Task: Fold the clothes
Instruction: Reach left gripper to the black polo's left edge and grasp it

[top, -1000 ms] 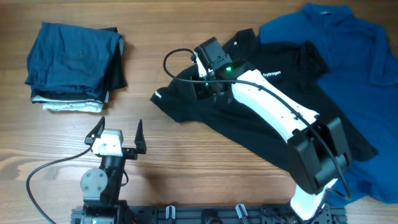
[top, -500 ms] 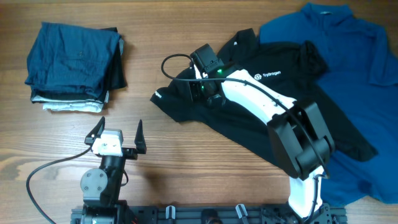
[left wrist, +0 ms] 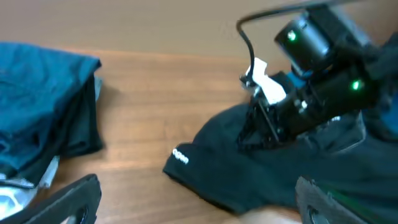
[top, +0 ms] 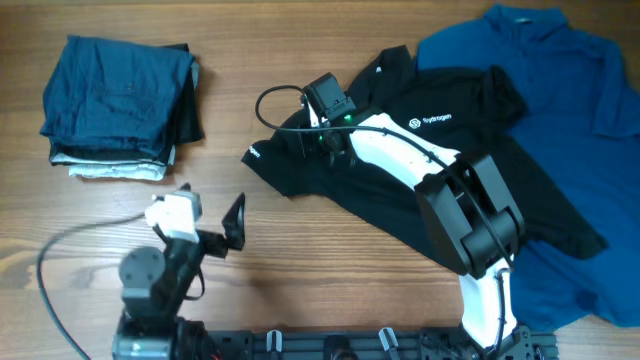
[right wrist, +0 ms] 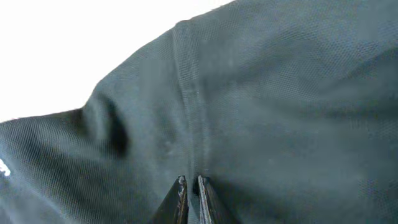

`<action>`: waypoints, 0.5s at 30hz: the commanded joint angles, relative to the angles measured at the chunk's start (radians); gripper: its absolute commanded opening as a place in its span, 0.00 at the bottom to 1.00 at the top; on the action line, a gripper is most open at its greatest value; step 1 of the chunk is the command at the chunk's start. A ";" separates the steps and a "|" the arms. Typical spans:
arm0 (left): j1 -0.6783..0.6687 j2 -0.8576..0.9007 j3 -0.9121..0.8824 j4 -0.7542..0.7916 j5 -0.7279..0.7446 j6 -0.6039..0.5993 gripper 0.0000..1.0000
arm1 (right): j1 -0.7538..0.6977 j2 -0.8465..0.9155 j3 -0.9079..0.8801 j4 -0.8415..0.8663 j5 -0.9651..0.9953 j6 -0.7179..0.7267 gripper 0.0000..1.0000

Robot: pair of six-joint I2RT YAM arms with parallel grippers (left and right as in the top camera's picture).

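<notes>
The clothes lie on the right half of the table. A black shirt (top: 330, 185) with a white chest logo is spread over a bright blue shirt (top: 560, 90). My right gripper (top: 323, 148) is down on the black shirt near its left shoulder. In the right wrist view its fingertips (right wrist: 191, 185) stand shut, with only a sliver between them, right at a seam of the black shirt (right wrist: 280, 93); no bunched cloth shows. My left gripper (top: 205, 225) hovers open over bare wood, left of the shirt. Its view (left wrist: 196, 208) looks at the black sleeve (left wrist: 249, 168).
A stack of folded garments (top: 120, 100) sits at the far left, and it shows in the left wrist view as the stack (left wrist: 37, 106). The right arm (top: 430, 165) crosses the black shirt. A black cable (top: 275, 100) loops beside its wrist. Wooden tabletop (top: 300, 250) lies between the arms.
The right gripper has come down onto the black shirt. The left arm has swung and turned its open gripper toward the shirt.
</notes>
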 commanded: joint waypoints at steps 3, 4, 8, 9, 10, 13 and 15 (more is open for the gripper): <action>0.002 0.476 0.406 -0.219 0.024 -0.022 1.00 | -0.034 0.038 -0.008 0.016 0.023 0.011 0.09; 0.002 0.565 0.473 -0.271 0.024 -0.022 1.00 | -0.046 0.046 -0.008 0.018 -0.003 0.011 0.09; 0.002 0.810 0.608 -0.332 0.060 -0.022 1.00 | -0.090 0.051 -0.004 0.030 -0.156 -0.045 0.07; 0.002 0.832 0.612 -0.317 0.089 -0.022 1.00 | -0.101 0.040 -0.002 0.030 -0.186 -0.047 0.07; 0.002 0.848 0.612 -0.296 0.123 -0.021 1.00 | -0.115 0.022 0.000 0.030 -0.227 -0.045 0.07; 0.002 0.867 0.612 -0.250 0.174 -0.020 1.00 | -0.131 -0.024 0.000 0.036 -0.299 -0.045 0.11; 0.002 0.868 0.612 -0.259 0.174 -0.018 1.00 | -0.128 -0.026 0.000 0.047 -0.319 -0.044 0.12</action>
